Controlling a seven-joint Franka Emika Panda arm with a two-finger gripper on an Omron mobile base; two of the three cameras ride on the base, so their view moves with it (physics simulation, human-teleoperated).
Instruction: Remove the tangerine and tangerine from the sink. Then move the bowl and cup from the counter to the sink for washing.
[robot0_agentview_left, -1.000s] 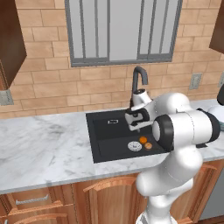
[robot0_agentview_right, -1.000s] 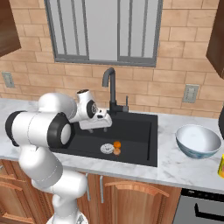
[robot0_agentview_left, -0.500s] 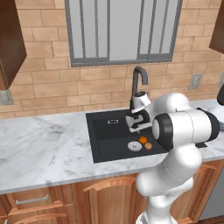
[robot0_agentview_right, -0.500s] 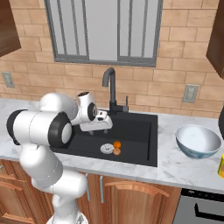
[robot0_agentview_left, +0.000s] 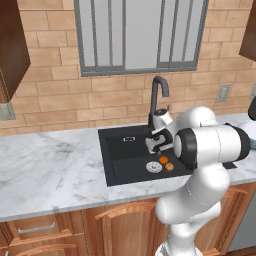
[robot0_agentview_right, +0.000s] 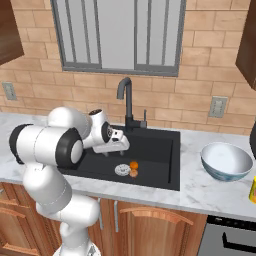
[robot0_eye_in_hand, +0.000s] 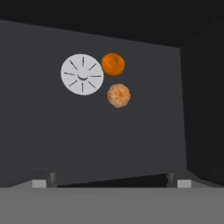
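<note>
— Where is the gripper (robot0_agentview_right: 116, 145) at this moment?

— It hangs over the black sink (robot0_agentview_right: 160, 170), above the left half of the basin as the right base view has it; in the left base view the gripper (robot0_agentview_left: 156, 143) sits just in front of the dark curved faucet (robot0_agentview_left: 156, 95); the hand points down into the basin.

— And the jaws?

— Spread wide and holding nothing; in the hand view the two dark fingertips (robot0_eye_in_hand: 43, 178) stand far apart at the bottom corners, with bare sink floor between them.

— The fruit?

— Both tangerines lie on the sink floor beside the round silver drain (robot0_eye_in_hand: 82, 74); the bright orange tangerine (robot0_eye_in_hand: 113, 64) is just beside the drain's edge, perhaps touching it; the duller tangerine (robot0_eye_in_hand: 118, 95) lies right next to the bright one, apart from the gripper. From the right base view the pair show as two small orange spots, bright orange tangerine (robot0_agentview_right: 133, 165) behind and duller tangerine (robot0_agentview_right: 133, 173) in front, next to the drain (robot0_agentview_right: 121, 170).

— What about the dishes?

— The white bowl (robot0_agentview_right: 226, 161) stands upright on the marble counter (robot0_agentview_right: 215, 194), well to the right of the sink; the yellow cup (robot0_agentview_right: 252, 190) is cut off by the right edge of that view, just in front of the bowl; neither is touched.

— Anything else around?

— A brick wall with a grey-framed window (robot0_agentview_left: 139, 35) rises behind the faucet; wooden cabinets (robot0_agentview_left: 75, 230) run below the counter.
</note>
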